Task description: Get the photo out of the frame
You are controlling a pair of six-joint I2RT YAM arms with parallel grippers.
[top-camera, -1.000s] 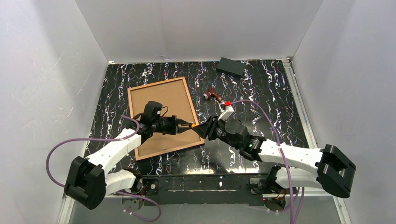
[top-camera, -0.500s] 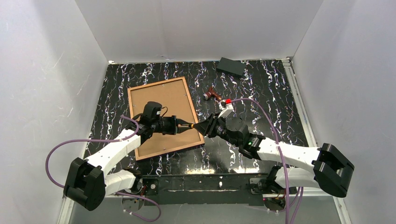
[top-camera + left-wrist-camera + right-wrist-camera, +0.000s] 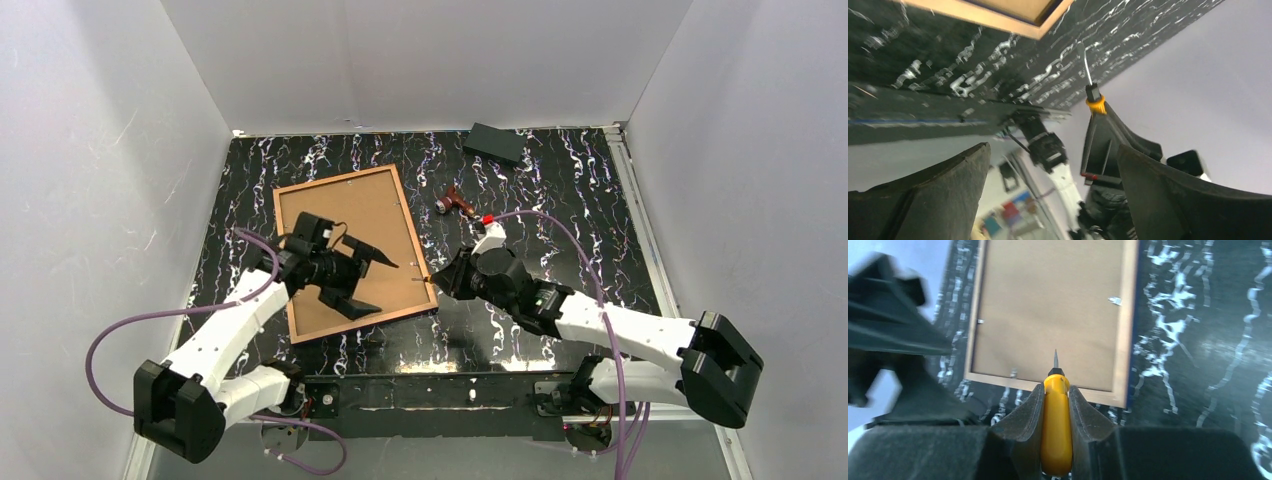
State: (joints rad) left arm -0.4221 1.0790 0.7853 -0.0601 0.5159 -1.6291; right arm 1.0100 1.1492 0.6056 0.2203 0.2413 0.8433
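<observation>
Left gripper (image 3: 380, 287) has let go and pulled back, jaws wide, over the frame (image 3: 337, 178); right gripper (image 3: 1056, 390), at the frame's 4 o'clock, clamps the screwdriver (image 3: 1056, 440).

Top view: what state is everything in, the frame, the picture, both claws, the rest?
frame: lying flat, face down.
photo: inside the frame, brown back up.
left gripper: open, empty, above the frame.
right gripper: shut on the screwdriver.
screwdriver: held, tip toward the frame.
black block: lying flat at the far edge.
</observation>
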